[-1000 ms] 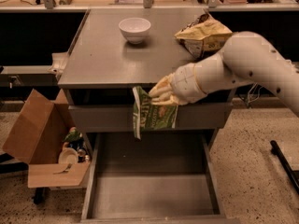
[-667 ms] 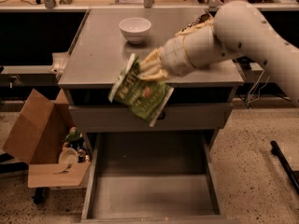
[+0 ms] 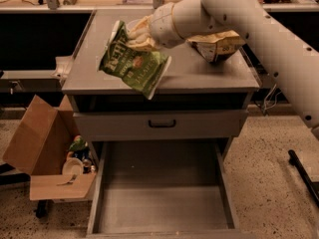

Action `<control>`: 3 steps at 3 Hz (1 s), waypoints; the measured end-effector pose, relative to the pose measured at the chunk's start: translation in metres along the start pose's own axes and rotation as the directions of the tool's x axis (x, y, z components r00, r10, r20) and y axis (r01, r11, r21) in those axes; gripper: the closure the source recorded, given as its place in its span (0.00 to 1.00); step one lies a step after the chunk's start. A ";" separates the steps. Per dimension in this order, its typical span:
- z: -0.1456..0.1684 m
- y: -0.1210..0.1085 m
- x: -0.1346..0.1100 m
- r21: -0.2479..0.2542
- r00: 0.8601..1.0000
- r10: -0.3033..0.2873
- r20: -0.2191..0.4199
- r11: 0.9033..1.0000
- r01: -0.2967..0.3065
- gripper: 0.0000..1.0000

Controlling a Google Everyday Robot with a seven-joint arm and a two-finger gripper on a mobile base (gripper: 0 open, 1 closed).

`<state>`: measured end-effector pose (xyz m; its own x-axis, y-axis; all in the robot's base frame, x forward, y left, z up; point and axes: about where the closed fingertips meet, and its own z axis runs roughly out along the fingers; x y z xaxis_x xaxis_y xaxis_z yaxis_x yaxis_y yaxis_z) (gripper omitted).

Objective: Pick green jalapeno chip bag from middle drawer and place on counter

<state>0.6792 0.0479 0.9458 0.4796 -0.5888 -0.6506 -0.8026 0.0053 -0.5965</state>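
Yellow-tan bag (image 3: 217, 46) at upper right; open cardboard box (image 3: 37, 143) holding clutter (image 3: 77, 156) on the speckled floor (image 3: 269, 183), left.

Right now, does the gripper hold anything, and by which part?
The gripper holds the green jalapeno chip bag by its top edge, above the counter.

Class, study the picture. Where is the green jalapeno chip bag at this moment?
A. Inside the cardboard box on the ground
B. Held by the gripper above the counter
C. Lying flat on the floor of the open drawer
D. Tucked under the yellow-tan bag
B: the gripper is clamped on the green jalapeno chip bag, which hangs tilted over the counter, well above the open middle drawer.
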 end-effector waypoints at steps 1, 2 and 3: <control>0.020 -0.014 0.017 0.029 0.997 0.076 0.001 0.997 -0.076 1.00; 0.038 -0.020 0.034 0.041 0.990 0.137 -0.012 0.990 -0.137 1.00; 0.039 -0.020 0.034 0.040 0.989 0.144 -0.012 0.989 -0.144 0.82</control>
<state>0.7251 0.0593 0.9169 0.3548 -0.5912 -0.7243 -0.8484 0.1219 -0.5151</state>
